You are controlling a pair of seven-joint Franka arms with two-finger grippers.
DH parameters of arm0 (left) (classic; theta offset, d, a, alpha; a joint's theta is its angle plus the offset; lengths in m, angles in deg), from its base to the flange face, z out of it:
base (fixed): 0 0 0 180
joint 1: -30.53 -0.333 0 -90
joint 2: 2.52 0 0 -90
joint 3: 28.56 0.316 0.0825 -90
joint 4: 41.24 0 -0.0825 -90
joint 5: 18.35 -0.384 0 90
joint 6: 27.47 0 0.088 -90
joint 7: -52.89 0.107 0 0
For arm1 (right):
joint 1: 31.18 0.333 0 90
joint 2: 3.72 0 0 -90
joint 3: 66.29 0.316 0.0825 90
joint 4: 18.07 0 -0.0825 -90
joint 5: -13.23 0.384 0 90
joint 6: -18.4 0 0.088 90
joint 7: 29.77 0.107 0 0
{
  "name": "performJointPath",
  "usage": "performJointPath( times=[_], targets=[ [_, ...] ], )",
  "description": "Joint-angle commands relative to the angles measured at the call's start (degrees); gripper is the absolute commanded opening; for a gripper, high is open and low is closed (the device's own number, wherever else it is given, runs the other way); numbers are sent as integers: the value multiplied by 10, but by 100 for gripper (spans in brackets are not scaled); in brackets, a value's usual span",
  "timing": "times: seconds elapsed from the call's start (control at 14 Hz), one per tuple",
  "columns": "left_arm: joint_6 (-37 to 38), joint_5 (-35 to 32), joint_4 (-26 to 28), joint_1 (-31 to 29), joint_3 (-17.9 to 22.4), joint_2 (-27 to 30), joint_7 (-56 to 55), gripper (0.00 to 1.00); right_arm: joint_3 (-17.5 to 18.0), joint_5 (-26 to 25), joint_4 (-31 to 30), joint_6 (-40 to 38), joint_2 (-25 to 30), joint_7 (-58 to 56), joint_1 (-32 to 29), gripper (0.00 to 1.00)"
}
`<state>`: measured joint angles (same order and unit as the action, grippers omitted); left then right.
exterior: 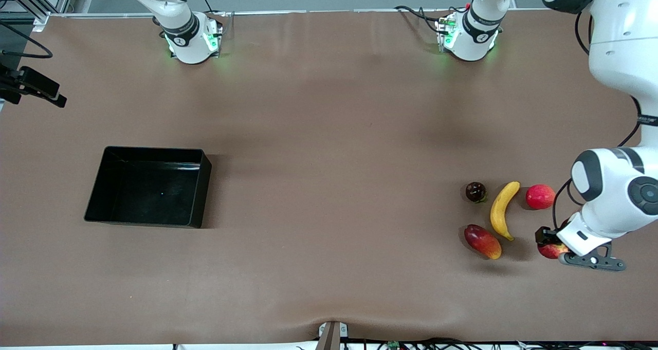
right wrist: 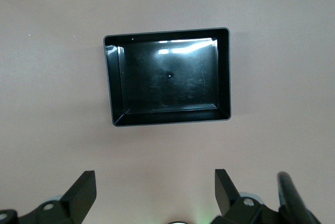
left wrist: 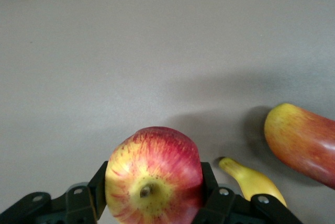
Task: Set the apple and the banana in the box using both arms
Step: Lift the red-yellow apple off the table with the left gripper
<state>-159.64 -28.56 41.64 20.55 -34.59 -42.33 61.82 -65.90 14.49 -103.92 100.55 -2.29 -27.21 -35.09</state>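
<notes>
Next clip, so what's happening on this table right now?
The left gripper has its fingers closed on the small streaked red-and-yellow apple, at the left arm's end of the table among the other fruit. The curved yellow banana lies untouched beside a red-orange mango, a plain pinkish-red fruit and a dark round fruit. The right gripper hangs open above the shallow glossy black box, which holds nothing yet.

apple (exterior: 551, 250) half hidden by left pincer (exterior: 549, 242), banana (left wrist: 252, 180) partly covered, mango (left wrist: 303, 141) cropped
</notes>
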Motion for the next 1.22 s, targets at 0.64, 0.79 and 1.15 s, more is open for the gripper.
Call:
performJointPath(
  times=[0.64,0.79,1.15],
  targets=[
    [170,8,49,4,-57,146,-121,0,6,-14,9,4,-125,-5,-70,100],
    [175,8,66,4,-67,166,-143,0,6,-27,3,28,-138,-5,-69,100],
    [185,9,108,3,-85,212,-174,0,6,-56,-27,85,-186,-5,-71,100]
  ],
)
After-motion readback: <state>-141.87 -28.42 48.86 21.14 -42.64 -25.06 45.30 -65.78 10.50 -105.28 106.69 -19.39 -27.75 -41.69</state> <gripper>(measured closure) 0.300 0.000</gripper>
